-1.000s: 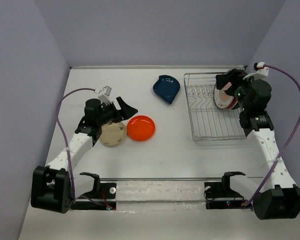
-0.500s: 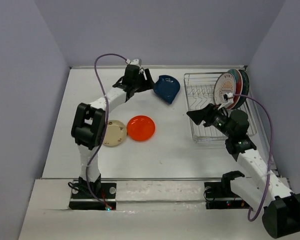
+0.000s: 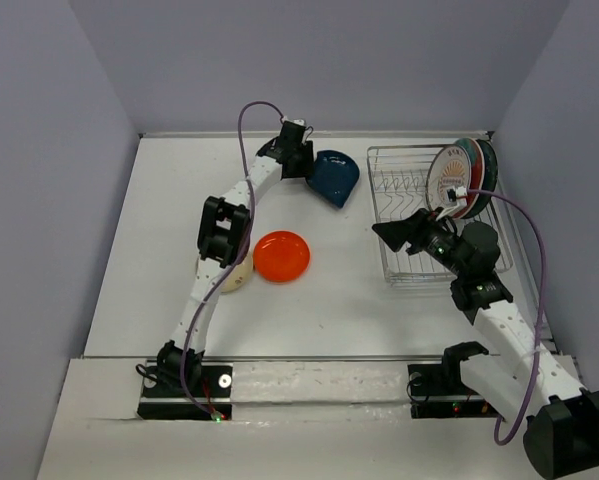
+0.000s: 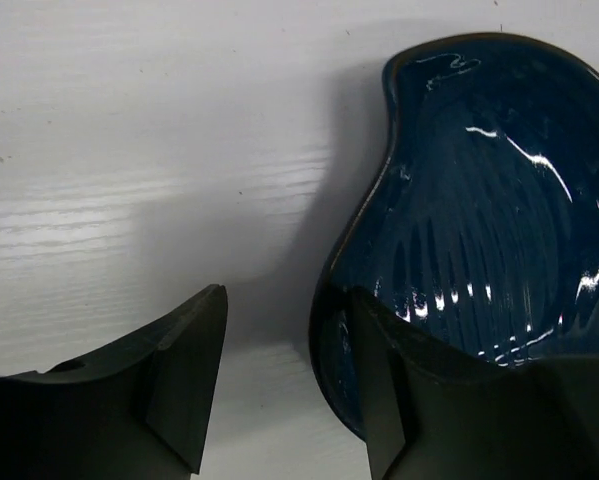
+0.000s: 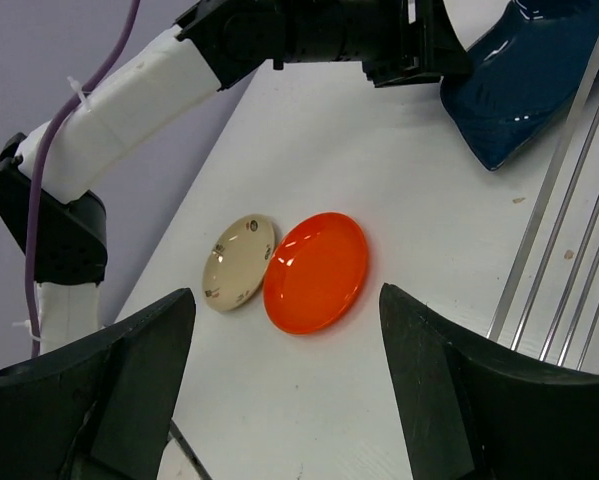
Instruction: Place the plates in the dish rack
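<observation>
Left gripper (image 4: 284, 310): jaws partway apart, straddling the near rim of the dark blue plate (image 4: 479, 220). One finger sits over bare table outside the rim, the other over the plate's ribbed inside. A gap shows beside the outer finger, so nothing is clamped.
Blue plate's place: flat on the table (image 3: 359, 320) at the far side, just left of the dish rack (image 3: 429, 281) and apart from it.
Right gripper (image 3: 391, 232): jaws wide and empty, hovering over the rack's near left corner.
Rack contents: white sunburst plate (image 3: 445, 180) on edge at the far right end, with teal and red rims close behind it.
Orange plate (image 3: 281, 256): flat at mid-table, well apart from the rack.
Cream plate (image 5: 239, 262): just beside the orange plate's left edge.
In the way: the left arm (image 3: 222, 228) covers much of the cream plate in the top view.
</observation>
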You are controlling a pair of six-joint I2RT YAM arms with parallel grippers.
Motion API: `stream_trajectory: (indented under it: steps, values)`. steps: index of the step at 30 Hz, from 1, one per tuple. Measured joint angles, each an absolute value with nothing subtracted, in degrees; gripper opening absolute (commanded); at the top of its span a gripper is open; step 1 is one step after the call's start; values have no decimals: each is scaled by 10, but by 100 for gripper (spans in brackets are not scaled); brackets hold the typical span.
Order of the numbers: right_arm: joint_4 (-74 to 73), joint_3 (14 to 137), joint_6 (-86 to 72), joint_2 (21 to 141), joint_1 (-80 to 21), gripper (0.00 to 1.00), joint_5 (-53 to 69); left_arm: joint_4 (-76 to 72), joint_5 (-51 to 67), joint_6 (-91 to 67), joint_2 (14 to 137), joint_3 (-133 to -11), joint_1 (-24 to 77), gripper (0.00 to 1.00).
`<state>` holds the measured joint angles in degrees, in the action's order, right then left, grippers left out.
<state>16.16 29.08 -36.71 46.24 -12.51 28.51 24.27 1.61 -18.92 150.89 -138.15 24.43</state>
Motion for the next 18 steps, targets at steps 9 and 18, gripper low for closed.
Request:
stream_trajectory:
  steps: [9,18]
  values:
    - [173,290,-371,485,-125,79,290,252,57,-192,1522,-1410,262,6]
    - [169,292,-364,536,-125,80,301,135,54,-206,1405,-1219,263,6]
